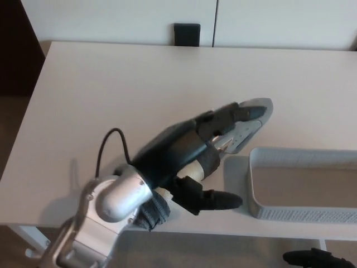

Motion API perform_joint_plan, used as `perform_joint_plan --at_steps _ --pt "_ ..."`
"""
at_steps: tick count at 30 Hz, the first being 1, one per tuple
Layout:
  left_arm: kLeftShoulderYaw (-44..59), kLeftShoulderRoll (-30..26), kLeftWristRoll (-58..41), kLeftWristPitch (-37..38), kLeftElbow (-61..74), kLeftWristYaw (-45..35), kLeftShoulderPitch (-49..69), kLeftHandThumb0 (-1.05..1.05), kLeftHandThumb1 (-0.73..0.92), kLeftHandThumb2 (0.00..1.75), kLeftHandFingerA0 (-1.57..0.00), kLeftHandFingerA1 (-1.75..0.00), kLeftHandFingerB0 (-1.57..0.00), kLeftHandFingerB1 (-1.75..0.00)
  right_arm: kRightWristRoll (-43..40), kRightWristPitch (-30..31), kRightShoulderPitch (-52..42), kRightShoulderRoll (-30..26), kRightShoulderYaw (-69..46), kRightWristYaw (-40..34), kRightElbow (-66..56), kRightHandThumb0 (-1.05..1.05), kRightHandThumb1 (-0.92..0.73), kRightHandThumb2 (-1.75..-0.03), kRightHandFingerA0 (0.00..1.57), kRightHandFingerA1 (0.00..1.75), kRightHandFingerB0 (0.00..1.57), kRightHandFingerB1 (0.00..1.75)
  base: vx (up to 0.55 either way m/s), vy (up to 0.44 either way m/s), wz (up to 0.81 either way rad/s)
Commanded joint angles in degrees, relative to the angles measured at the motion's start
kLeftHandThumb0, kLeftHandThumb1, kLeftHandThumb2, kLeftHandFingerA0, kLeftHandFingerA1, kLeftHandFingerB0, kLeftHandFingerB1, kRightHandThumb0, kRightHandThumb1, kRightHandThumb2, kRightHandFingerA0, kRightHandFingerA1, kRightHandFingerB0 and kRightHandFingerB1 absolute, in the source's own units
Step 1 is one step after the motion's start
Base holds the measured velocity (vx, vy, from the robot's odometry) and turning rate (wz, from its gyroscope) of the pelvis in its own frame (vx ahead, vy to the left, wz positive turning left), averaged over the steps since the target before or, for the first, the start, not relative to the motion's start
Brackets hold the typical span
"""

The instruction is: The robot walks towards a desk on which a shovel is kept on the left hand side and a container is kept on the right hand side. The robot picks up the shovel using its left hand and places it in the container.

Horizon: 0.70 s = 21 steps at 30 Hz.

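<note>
The shovel point(249, 129) lies slantwise on the white desk point(111, 84), its metal blade pointing to the far right and its wrapped handle toward the front edge. My left hand point(178, 153) is over the handle and hides most of it. The fingers point(234, 114) reach along the blade's far side and the thumb point(215, 200) sticks out on the near side, so the hand is open around the handle. The grey container point(301, 212) stands just right of the shovel with nothing inside. A bit of my right hand point(312, 258) shows below the desk edge.
A small black object point(187, 34) stands at the desk's far edge against the white wall. The desk's front edge runs close under my left arm. Dark floor shows to the left of the desk.
</note>
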State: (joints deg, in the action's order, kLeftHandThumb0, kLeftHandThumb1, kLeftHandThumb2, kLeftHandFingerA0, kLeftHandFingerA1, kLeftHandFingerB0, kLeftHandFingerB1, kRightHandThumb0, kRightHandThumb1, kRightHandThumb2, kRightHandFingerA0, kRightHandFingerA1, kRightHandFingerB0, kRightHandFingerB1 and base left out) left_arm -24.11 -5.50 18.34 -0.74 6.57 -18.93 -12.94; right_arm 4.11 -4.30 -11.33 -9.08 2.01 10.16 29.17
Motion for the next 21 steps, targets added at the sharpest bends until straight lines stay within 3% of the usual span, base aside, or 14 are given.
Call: perform_joint_plan --at_steps 1,2,3,8,11,12,14,15,18,20,21 --pt "-9.31 1.09 32.25 -26.40 -5.93 11.68 -0.75 -0.74 0.49 0.72 0.00 -0.14 0.00 -0.17 3.37 2.83 -0.97 -1.80 1.00 -2.57 -3.16 -0.17 -0.41 -0.52 0.68 0.57 0.55 0.52 0.00 0.000 0.00" --pt "-9.58 0.84 33.41 -26.41 -5.82 12.26 -0.57 -0.76 0.49 0.73 0.00 -0.14 0.00 -0.16 3.27 2.94 -0.95 -1.71 0.94 -2.56 -3.12 -0.17 -0.40 -0.52 0.69 0.57 0.55 0.53 0.00 0.000 0.00" --pt "-9.85 0.42 34.66 -26.07 -5.68 13.08 -0.34 -0.69 0.39 0.59 0.00 0.00 0.00 -0.10 3.46 2.49 -0.90 -1.69 1.03 -2.75 -2.78 -0.17 -0.40 -0.52 0.70 0.57 0.55 0.53 0.00 0.000 0.00" --pt "-11.03 -0.38 40.29 -26.87 -4.06 15.02 0.46 -0.65 0.39 0.57 0.00 0.00 0.00 -0.07 3.22 1.94 -1.47 -1.70 1.08 -2.45 -3.31 -0.15 -0.41 -0.52 0.71 0.58 0.55 0.52 0.00 0.000 0.00" --pt "-11.22 -0.58 42.46 -27.31 -3.26 15.99 0.75 -0.74 0.47 0.67 0.00 -0.09 0.00 -0.09 2.75 1.32 -1.40 -1.41 0.81 -2.51 -2.48 -0.13 -0.41 -0.51 0.71 0.59 0.56 0.53 0.00 0.000 0.00" --pt "-11.35 -0.79 43.54 -27.50 -2.65 16.02 0.88 -0.61 0.40 0.58 0.00 -0.01 0.00 -0.04 2.76 1.18 -1.29 -1.36 0.81 -2.61 -2.23 -0.13 -0.40 -0.52 0.72 0.60 0.55 0.54 0.00 0.000 0.00" --pt "-11.34 -0.79 44.86 -27.79 -1.66 16.67 1.09 -0.66 0.41 0.59 0.00 0.00 0.00 -0.01 2.85 1.60 -1.17 -1.42 0.86 -2.68 -2.17 -0.12 -0.42 -0.51 0.71 0.59 0.55 0.53 0.00 0.000 0.00" --pt "-11.20 -0.77 45.10 -27.87 -1.28 16.74 1.13 -0.75 0.43 0.65 0.00 -0.10 0.00 -0.07 2.73 1.97 -1.21 -1.38 0.82 -2.58 -2.47 -0.12 -0.42 -0.51 0.70 0.58 0.55 0.53 0.00 0.000 0.00" --pt "-10.94 -0.78 45.46 -27.87 -0.48 16.98 1.66 -0.61 0.41 0.58 0.00 0.00 0.00 -0.01 3.13 2.24 -1.32 -1.56 1.19 -2.41 -2.94 -0.13 -0.41 -0.51 0.69 0.58 0.54 0.53 0.00 0.000 0.00" --pt "-10.92 -0.67 46.06 -28.20 -0.05 17.06 1.81 -0.70 0.43 0.60 0.00 -0.01 0.00 0.00 3.54 1.72 -1.37 -1.80 1.46 -2.45 -2.82 -0.14 -0.41 -0.52 0.68 0.58 0.54 0.53 0.00 0.000 0.00" --pt "-11.01 -0.57 46.59 -28.51 0.01 17.07 1.80 -0.64 0.41 0.58 0.00 0.00 0.00 0.00 3.27 1.72 -1.33 -1.74 1.34 -2.30 -2.68 -0.13 -0.41 -0.52 0.68 0.59 0.54 0.54 0.00 0.000 0.00"
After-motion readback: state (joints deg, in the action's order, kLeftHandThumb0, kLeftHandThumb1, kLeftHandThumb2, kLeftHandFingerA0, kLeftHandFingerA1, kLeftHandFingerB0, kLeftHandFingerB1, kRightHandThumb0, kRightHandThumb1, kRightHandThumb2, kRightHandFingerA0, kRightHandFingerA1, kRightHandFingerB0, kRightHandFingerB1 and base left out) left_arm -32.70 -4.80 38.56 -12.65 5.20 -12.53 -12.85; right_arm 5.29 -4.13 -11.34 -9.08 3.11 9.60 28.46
